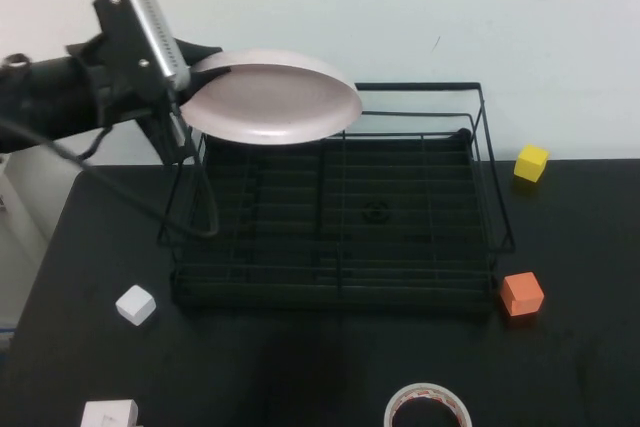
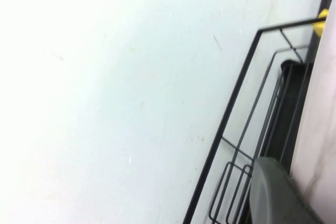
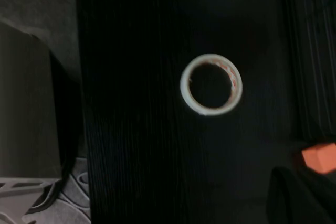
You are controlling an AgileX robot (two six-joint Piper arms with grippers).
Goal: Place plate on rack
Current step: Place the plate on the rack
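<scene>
High view shows the plate (image 1: 272, 97) in the air, roughly level with a slight tilt, over the rear-left corner of the rack (image 1: 340, 287). It is gripped by its left rim in the left pincer (image 1: 188, 82), whose fingers are closed on that edge; no part of the plate touches the wires.

I judge the plate to be stiff and fairly light, with a smooth surface that could slide in a narrow edge grip. Held at one rim only, the far side hangs out as a lever, so any jolt may let it swivel between the fingers. If it is ceramic it would chip against the rail; I cannot tell the material. The rim is the sensible hold, since the shallow middle gives nothing to pinch.

In the left wrist view the pale plate edge (image 2: 320, 129) runs beside a grey finger (image 2: 275, 195), with the rack's top rail and upright wire loops just beyond.

The rack stands on the black desk (image 1: 250, 377). Around it lie a yellow cube (image 1: 531, 162), an orange cube (image 1: 521, 294), a white cube (image 1: 135, 304) and a tape roll (image 1: 428, 407).

The right pincer is seen only as a dark finger at the bottom right of the right wrist view; its wrist camera looks down at the tape roll from above the near desk edge.
</scene>
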